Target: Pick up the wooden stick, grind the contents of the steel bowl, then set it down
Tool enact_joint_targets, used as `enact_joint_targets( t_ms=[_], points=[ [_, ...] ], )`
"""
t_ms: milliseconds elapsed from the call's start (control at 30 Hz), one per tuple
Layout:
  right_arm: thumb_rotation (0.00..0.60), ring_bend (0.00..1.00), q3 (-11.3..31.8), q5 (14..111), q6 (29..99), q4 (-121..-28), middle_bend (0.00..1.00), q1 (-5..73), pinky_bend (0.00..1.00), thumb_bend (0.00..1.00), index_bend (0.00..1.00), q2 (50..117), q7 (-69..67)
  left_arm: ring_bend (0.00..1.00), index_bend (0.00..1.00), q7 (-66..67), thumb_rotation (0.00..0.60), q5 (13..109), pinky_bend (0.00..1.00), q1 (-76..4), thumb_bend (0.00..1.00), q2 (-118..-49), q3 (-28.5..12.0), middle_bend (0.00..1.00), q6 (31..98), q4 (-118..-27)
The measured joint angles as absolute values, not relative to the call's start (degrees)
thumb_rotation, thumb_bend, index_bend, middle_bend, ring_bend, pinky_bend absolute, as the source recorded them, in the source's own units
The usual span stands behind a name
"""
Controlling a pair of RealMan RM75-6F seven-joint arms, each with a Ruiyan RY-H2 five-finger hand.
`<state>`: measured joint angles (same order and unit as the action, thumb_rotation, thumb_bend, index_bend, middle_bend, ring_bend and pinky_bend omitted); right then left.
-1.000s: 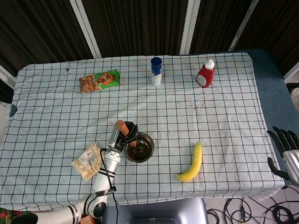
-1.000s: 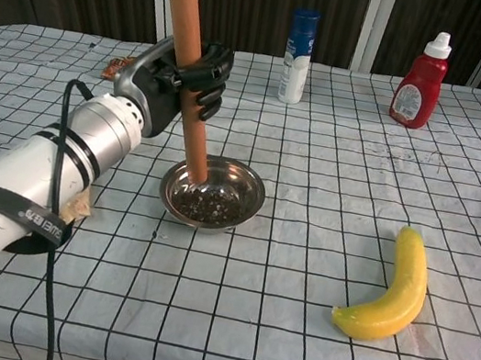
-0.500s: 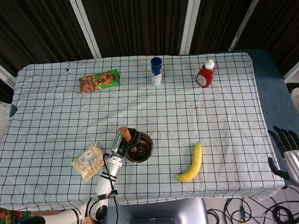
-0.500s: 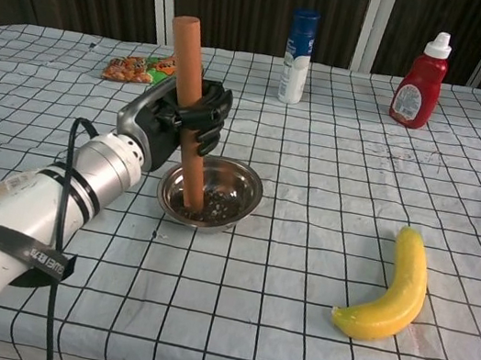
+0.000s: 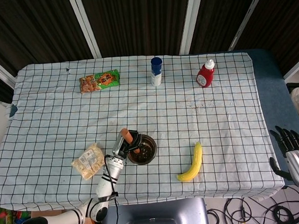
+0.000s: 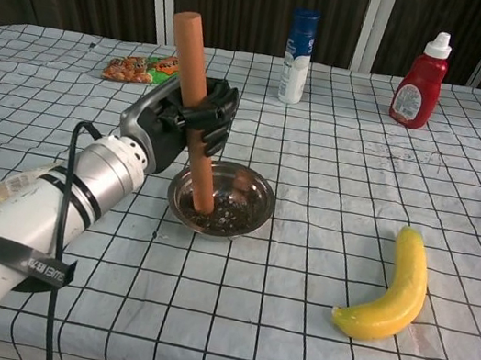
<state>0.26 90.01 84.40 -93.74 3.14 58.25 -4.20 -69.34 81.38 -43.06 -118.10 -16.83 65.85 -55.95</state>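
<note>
The left hand (image 6: 194,116) grips the reddish-brown wooden stick (image 6: 194,107) around its middle, black fingers (image 6: 213,112) wrapped tight, the stick leaning slightly with its lower end down among the dark contents of the round steel bowl (image 6: 250,202). The bowl sits near the front of the black-checked white tablecloth (image 5: 231,117), with a yellow banana (image 6: 391,290) lying apart on one side. The right hand (image 5: 293,151) hangs off the table's edge, holding nothing, its dark fingers spread apart.

Table (image 5: 232,137) (checked cloth), steel bowl (image 6: 222,200), banana (image 6: 391,291), ketchup bottle (image 6: 420,79), 2 snack packets (image 5: 99,81).
</note>
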Motion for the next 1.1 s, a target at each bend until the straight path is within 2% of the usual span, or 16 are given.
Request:
enact_joint_targets(
  t_ms=[167, 333, 633, 867, 1100],
  points=[
    [0.6, 0.0, 0.1, 90.2, 84.3, -93.8, 0.0, 3.2, 0.0, 0.45, 0.0, 58.3, -4.0, 0.91, 1.0, -67.7, 0.6, 80.8, 1.0, -43.8, 0.99, -117.1, -18.7, 1.0, 66.2, -58.3],
    [0.6, 0.0, 0.1, 90.2, 84.4, -93.8, 0.0, 3.1, 0.0, 0.45, 0.0, 58.3, -4.0, 0.9, 1.0, -67.1, 0.6, 80.4, 1.0, -43.9, 0.99, -117.2, -18.8, 1.0, 65.8, -58.5],
    [0.6, 0.0, 0.4, 90.0, 84.9, -93.7, 0.0, 2.9, 0.0, 0.45, 0.0, 58.0, -5.0, 0.9, 1.0, -68.4, 0.6, 79.8, 1.0, -42.9, 0.99, -119.3, -16.6, 1.0, 64.4, -57.0],
    [0.6, 0.0, 0.4, 90.1, 85.3, -93.5, 0.0, 2.7, 0.0, 0.45, 0.0, 57.7, -5.7, 0.9, 1.0, -70.7, 0.6, 80.3, 1.0, -42.5, 0.99, -122.5, -15.1, 1.0, 63.7, -51.4],
    [0.6, 0.0, 0.5, 90.1, 85.4, -93.5, 0.0, 2.6, 0.0, 0.45, 0.0, 57.6, -6.0, 0.9, 1.0, -71.3, 0.6, 82.6, 1.0, -42.8, 0.99, -122.4, -15.2, 1.0, 67.0, -52.0]
  ],
)
